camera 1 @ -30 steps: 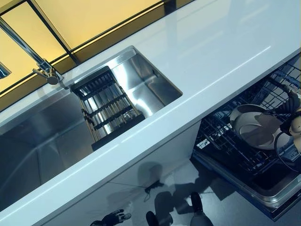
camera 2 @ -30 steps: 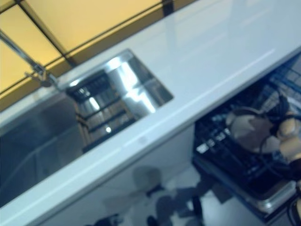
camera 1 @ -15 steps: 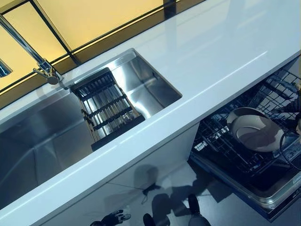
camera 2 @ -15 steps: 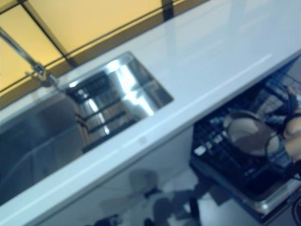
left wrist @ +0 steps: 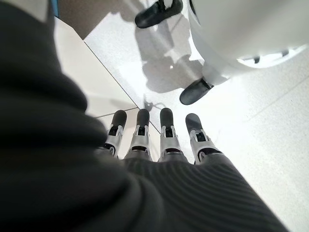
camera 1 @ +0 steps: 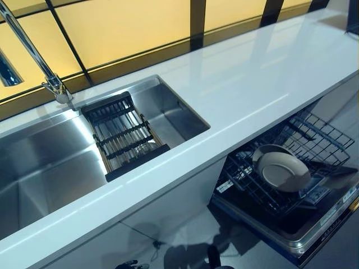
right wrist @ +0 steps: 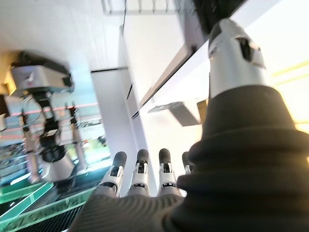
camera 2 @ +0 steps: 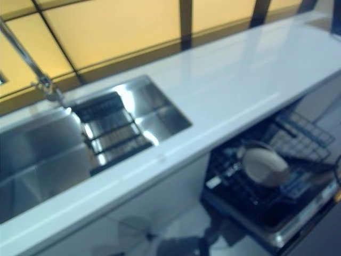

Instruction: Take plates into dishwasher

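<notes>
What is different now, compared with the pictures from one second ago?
The right hand, which was at the round beige plate in the dark wire dishwasher rack, has risen away and left the head views; its fingers are straight. The plate stays in the rack. The camera shifted.

A kitchen: a white bench (camera 1: 241, 84) with a steel sink (camera 1: 50, 162) and tap (camera 1: 33, 56) on the left, an open dishwasher (camera 1: 291, 185) under its right end.

Each hand wears a dark ribbed cover over its back and wrist. The left hand (left wrist: 159, 145) shows silver fingers (left wrist: 167, 133) with rounded dark tips. The right hand (right wrist: 145, 186) looks the same, its thumb (right wrist: 236, 58) silver below a dark tip.
</notes>
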Available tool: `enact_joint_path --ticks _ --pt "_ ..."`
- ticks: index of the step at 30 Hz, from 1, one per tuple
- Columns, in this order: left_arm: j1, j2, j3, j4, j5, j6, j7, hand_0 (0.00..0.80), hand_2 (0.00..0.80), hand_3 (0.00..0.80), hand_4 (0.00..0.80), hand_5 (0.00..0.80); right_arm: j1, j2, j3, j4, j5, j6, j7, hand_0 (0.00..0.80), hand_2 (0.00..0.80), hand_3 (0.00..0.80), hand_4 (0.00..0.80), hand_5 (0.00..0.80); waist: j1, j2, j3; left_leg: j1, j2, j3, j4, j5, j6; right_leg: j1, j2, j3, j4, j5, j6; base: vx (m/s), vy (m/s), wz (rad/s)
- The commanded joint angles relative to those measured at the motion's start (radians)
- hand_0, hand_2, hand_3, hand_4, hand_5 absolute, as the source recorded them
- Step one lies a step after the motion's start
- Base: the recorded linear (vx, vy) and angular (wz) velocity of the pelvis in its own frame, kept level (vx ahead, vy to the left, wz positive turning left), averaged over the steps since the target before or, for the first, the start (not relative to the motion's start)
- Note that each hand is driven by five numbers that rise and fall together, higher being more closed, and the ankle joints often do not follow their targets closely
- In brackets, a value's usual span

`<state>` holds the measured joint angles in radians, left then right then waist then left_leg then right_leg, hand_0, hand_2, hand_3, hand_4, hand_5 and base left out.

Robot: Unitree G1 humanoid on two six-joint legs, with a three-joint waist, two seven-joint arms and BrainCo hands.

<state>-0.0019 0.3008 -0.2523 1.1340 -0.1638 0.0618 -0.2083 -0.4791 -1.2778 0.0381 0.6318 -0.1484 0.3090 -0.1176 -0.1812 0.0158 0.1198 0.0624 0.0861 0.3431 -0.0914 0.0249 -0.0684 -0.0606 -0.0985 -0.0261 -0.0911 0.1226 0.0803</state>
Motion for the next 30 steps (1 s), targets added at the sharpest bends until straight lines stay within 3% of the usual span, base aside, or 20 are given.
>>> enact_joint_path --ticks 1,4,6,7,8,9,11,17,19,20,22,26,30 --pt "-0.021 0.055 0.019 0.097 0.068 0.045 0.034 0.000 0.000 0.000 0.000 0.000 0.047 -0.053 -0.066 0.026 0.012 -0.029 -0.005 0.000 0.000 0.000 0.000 0.000 -0.012 -0.060 -0.059 0.089 0.027 -0.003 0.004 -0.099 0.004 0.068 0.046 0.002 0.004 -0.089 0.029 -0.102 0.073 -0.05" --pt "-0.025 0.051 0.050 0.143 0.061 0.077 0.068 0.000 0.000 0.000 0.000 0.000 0.056 -0.038 -0.053 0.050 0.048 -0.048 0.007 0.000 0.000 0.000 0.000 0.000 0.012 -0.079 -0.067 0.097 -0.001 -0.047 0.004 -0.107 0.029 0.066 0.059 0.064 0.004 -0.075 0.022 -0.094 0.133 -0.24" --pt "-0.020 0.037 0.088 0.171 0.002 0.085 0.097 0.000 0.000 0.000 0.000 0.000 0.005 -0.012 0.004 0.079 0.046 -0.082 0.029 0.000 0.000 0.000 0.000 0.000 0.054 -0.087 -0.064 0.095 -0.058 -0.172 0.004 -0.117 0.061 0.071 0.075 0.149 0.004 -0.061 0.025 -0.066 0.180 -0.53" --pt "-0.018 0.030 0.103 0.175 -0.010 0.085 0.105 0.000 0.000 0.000 0.000 0.000 -0.011 -0.006 0.022 0.086 0.042 -0.084 0.036 0.000 0.000 0.000 0.000 0.000 0.069 -0.091 -0.062 0.092 -0.075 -0.208 0.004 -0.118 0.071 0.072 0.081 0.173 0.004 -0.054 0.025 -0.100 0.168 -1.39" --pt "-0.020 0.023 0.121 0.177 -0.006 0.088 0.113 0.000 0.000 0.000 0.000 0.000 -0.031 0.003 0.047 0.118 0.049 -0.086 0.048 0.000 0.000 0.000 0.000 0.000 0.080 -0.095 -0.063 0.083 -0.087 -0.227 0.004 -0.114 0.081 0.071 0.087 0.201 0.004 -0.042 0.025 -0.131 0.170 -1.76" --pt "-0.025 0.022 0.125 0.179 0.002 0.090 0.112 0.000 0.000 0.000 0.000 0.000 -0.033 0.006 0.052 0.142 0.059 -0.082 0.058 0.000 0.000 0.000 0.000 0.000 0.078 -0.098 -0.062 0.081 -0.084 -0.208 0.012 -0.115 0.084 0.067 0.089 0.205 0.004 -0.036 0.023 -0.153 0.189 -1.77" --pt "-0.041 0.026 0.116 0.184 0.019 0.105 0.114 0.000 0.000 0.000 0.000 0.000 0.056 0.036 -0.025 0.206 0.070 -0.114 0.062 0.000 0.000 0.000 0.000 0.000 0.066 -0.102 -0.063 0.082 -0.085 -0.182 0.026 -0.126 0.098 0.066 0.076 0.187 0.004 -0.023 0.028 -0.155 0.187 -0.69" --pt "-0.079 0.077 0.112 0.196 0.083 0.116 0.133 0.000 0.000 0.000 0.000 0.000 0.276 0.155 -0.177 0.249 0.119 -0.126 0.052 0.000 0.000 0.000 0.000 0.000 0.066 -0.123 -0.031 0.058 -0.112 -0.160 0.089 -0.171 0.138 0.002 0.044 0.178 0.004 0.048 0.075 -0.176 0.113 -0.08" --pt "-0.080 0.100 0.120 0.203 0.093 0.120 0.140 0.000 0.000 0.000 0.000 0.000 0.311 0.195 -0.196 0.250 0.137 -0.122 0.092 0.000 0.000 0.000 0.000 0.000 0.077 -0.129 -0.012 0.051 -0.117 -0.144 0.103 -0.178 0.141 -0.041 0.036 0.137 0.004 0.081 0.088 -0.205 0.030 -0.34" --pt "-0.076 0.112 0.132 0.206 0.089 0.125 0.146 0.000 0.000 0.000 0.000 0.000 0.309 0.209 -0.202 0.265 0.148 -0.114 0.127 0.000 0.000 0.000 0.000 0.000 0.084 -0.123 -0.004 0.059 -0.115 -0.142 0.087 -0.170 0.143 -0.040 0.031 0.092 0.004 0.079 0.088 -0.171 0.000 -0.57" --pt "-0.070 0.125 0.140 0.210 0.089 0.130 0.146 0.000 0.000 0.000 0.000 0.000 0.303 0.222 -0.201 0.295 0.160 -0.116 0.164 0.000 0.000 0.000 0.000 0.000 0.095 -0.114 -0.004 0.059 -0.110 -0.142 0.073 -0.157 0.144 -0.027 0.025 0.070 0.004 0.089 0.080 -0.167 -0.033 -0.54" --pt "-0.058 0.167 0.164 0.222 0.057 0.161 0.136 0.000 0.000 0.000 0.000 0.000 0.296 0.291 -0.179 0.361 0.186 -0.133 0.230 0.000 0.000 0.000 0.000 0.000 0.130 -0.074 -0.018 0.037 -0.053 -0.160 0.044 -0.111 0.148 0.028 -0.038 -0.002 0.208 0.031 0.035 -0.198 -0.138 -0.06" --pt "-0.058 0.195 0.167 0.230 0.080 0.171 0.119 0.000 0.000 0.000 0.000 0.000 0.280 0.344 -0.144 0.414 0.243 -0.102 0.235 0.000 0.000 0.000 0.000 0.000 0.163 -0.099 -0.039 -0.029 -0.025 -0.192 0.103 -0.121 0.148 0.127 -0.086 0.001 0.202 0.021 0.032 -0.209 -0.327 -0.14"
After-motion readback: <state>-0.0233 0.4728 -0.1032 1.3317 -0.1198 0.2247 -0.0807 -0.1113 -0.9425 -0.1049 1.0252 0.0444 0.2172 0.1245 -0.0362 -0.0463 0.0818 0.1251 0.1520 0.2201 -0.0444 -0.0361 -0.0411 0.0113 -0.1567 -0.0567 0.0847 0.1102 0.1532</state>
